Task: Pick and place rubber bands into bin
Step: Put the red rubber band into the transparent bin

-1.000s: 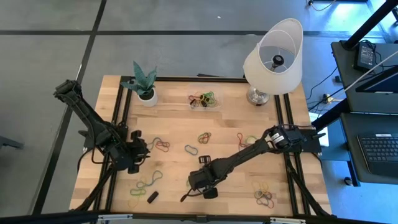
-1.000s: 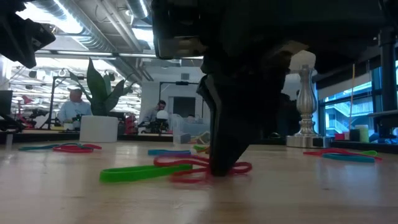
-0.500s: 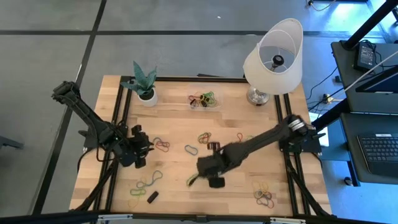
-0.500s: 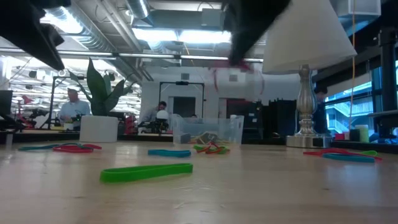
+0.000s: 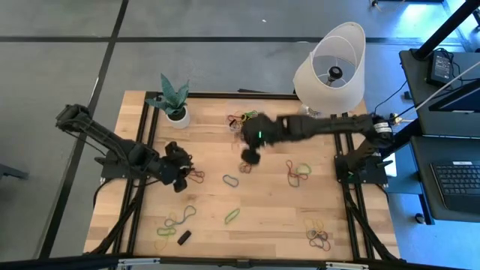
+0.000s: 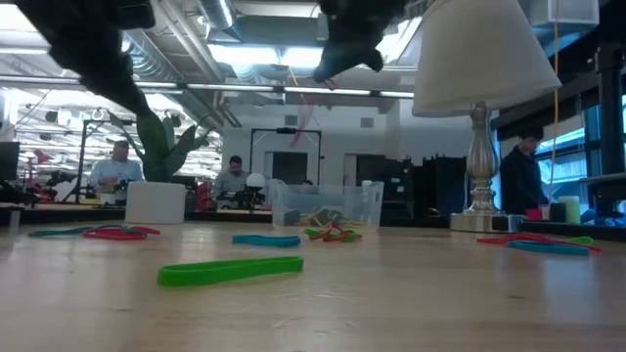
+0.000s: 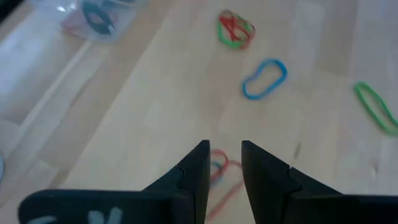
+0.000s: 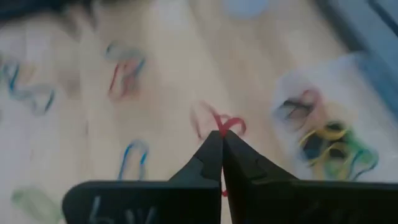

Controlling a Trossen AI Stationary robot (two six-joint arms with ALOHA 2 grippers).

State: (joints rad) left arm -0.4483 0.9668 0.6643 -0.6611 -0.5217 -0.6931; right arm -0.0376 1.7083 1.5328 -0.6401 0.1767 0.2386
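My right gripper hangs above the table's middle, just short of the clear bin, shut on a red rubber band. The bin, at the far edge, holds a tangle of rubber bands. At the left, my left gripper hovers open over a red and blue cluster of bands without touching them. More bands lie flat on the wood: a green one, a blue one and several small clusters. My right gripper pinches the red rubber band between its two shut fingertips, which slant down from the table's right side. The band hangs below the fingers as a slack loop, lifted clear of the table.
A white-shaded lamp stands at the far right, next to the bin. A potted plant stands at the far left. A small black block lies near the front left. People sit in the room beyond the table.
My right gripper has risen from the near middle of the table and swung toward the far edge and the bin, taking the red band up clear of the wood; the green band stayed where it lay. My left gripper has drifted toward the table's right.
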